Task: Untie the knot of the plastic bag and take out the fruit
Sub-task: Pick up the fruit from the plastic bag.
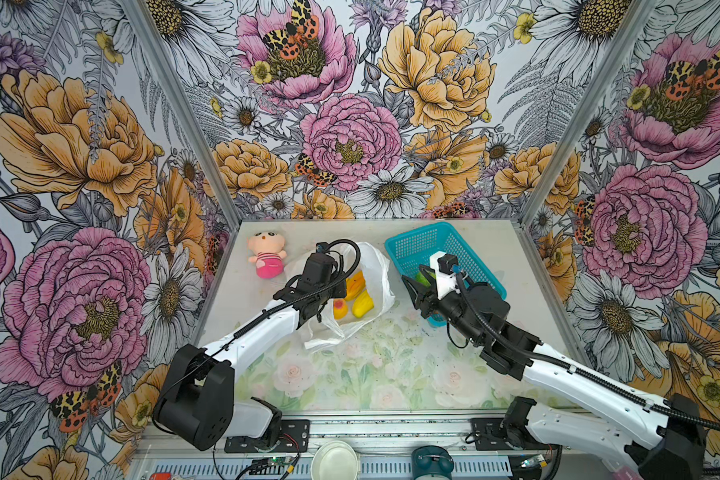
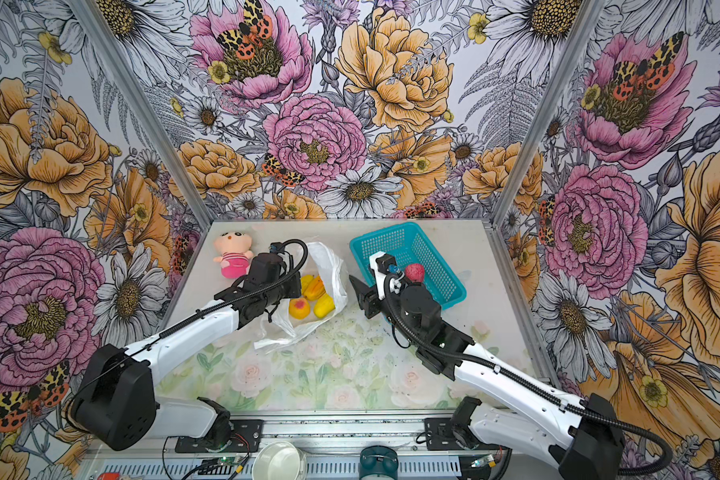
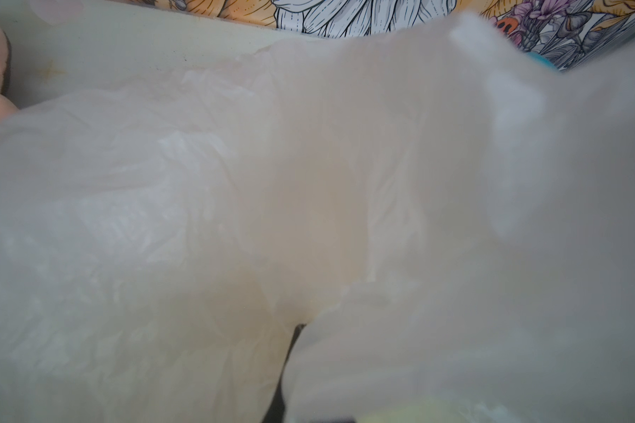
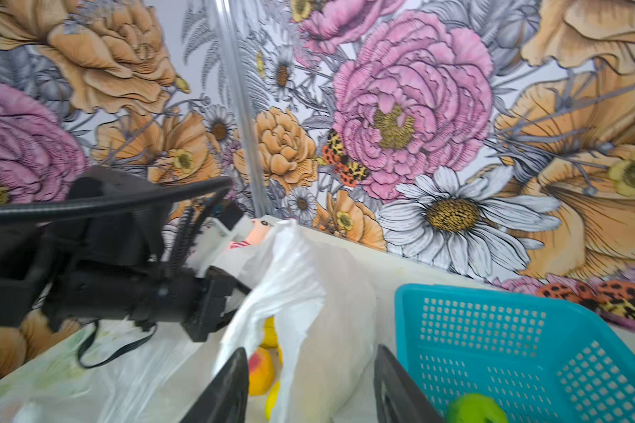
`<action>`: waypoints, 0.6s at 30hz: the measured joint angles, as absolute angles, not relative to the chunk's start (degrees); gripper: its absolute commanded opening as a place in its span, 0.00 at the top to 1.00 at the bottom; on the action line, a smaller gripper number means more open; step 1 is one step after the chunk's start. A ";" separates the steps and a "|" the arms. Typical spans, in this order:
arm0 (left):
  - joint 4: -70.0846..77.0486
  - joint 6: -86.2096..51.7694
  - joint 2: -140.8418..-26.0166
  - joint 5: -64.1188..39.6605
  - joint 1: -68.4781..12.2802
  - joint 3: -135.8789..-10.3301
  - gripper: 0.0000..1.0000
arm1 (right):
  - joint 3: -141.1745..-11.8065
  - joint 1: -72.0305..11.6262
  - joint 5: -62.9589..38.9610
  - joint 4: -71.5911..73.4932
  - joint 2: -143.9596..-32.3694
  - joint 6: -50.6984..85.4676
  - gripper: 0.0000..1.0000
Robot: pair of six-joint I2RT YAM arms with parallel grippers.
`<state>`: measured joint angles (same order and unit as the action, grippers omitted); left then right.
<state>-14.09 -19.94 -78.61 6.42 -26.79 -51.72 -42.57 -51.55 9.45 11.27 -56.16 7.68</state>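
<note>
Now, left pincer (image 4: 235, 296) clenched on plastic bag (image 1: 375, 266), right pincer (image 4: 310, 351) released, beside teal basket (image 1: 429, 245).

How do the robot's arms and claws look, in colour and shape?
The left arm and right arm have white shells, black joints and a black ribbed hose alongside. The right claw has two flat black fingers, with a white bracket behind.

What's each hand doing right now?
Left hand: closed on the bag.
Right hand: open, holding nothing.
</note>
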 measured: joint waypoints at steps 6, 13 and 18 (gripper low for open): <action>-14.20 -19.51 -78.43 6.63 -26.76 -51.72 1.00 | -48.03 -65.32 9.89 10.33 -63.86 -0.10 0.46; -14.87 -19.27 -74.48 8.67 -26.76 -51.72 1.00 | -57.58 -66.15 10.90 9.63 -83.42 -4.56 0.54; -14.61 -19.11 -70.50 11.16 -26.79 -51.44 1.00 | -58.46 -61.45 10.76 9.67 -93.45 -5.08 0.56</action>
<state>-14.61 -19.11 -70.50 11.16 -26.79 -51.44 -58.46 -61.45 10.76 9.67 -93.45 -5.08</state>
